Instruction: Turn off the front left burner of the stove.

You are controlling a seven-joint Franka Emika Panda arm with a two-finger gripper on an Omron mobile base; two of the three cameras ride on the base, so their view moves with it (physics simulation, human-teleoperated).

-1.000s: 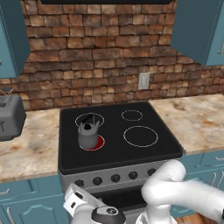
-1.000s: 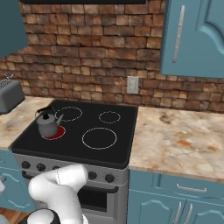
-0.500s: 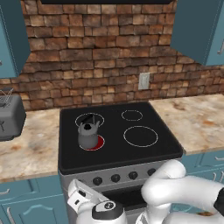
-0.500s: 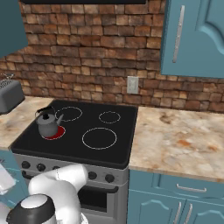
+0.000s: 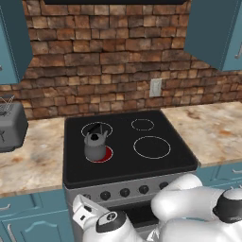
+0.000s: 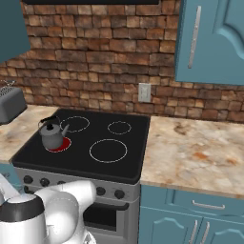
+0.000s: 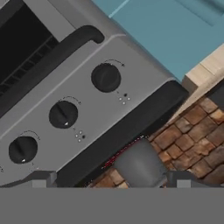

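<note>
We are holding the gripper wide open and empty, low before the stove, facing its knobs. The front left burner is glowing red at seven o'clock on the glass, under the kettle, so we judge a knob must be turned.

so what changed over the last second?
The arm's wrist has swung left and slightly up in front of the stove knobs. Nothing was grasped or released. The gripper stays open. The kettle, red burner and toaster are unchanged.
</note>
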